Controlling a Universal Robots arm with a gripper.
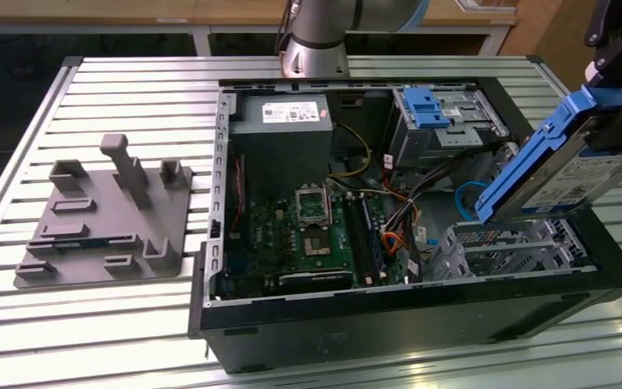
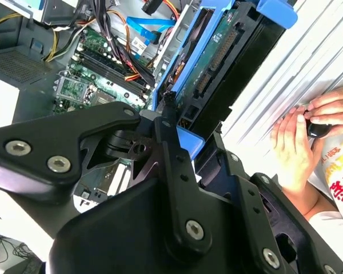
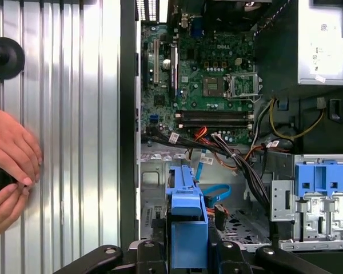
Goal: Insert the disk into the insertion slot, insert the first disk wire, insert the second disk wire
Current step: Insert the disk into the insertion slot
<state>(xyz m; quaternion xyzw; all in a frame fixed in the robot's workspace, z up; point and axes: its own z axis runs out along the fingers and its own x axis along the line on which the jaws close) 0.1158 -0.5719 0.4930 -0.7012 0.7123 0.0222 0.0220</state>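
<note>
Clamping HDD (image 1: 554,174) between fingers (image 2: 170,131), tilted above drive bay (image 1: 511,247); not in yet, both plug-in steps pending.

None can be read. The power supply (image 1: 249,121) beside the motherboard (image 1: 317,231) carries a white label (image 1: 292,112) with small dark print. The disk (image 1: 538,182), raised above the drive bay, carries a white sticker (image 1: 598,174) with tiny print.
</note>
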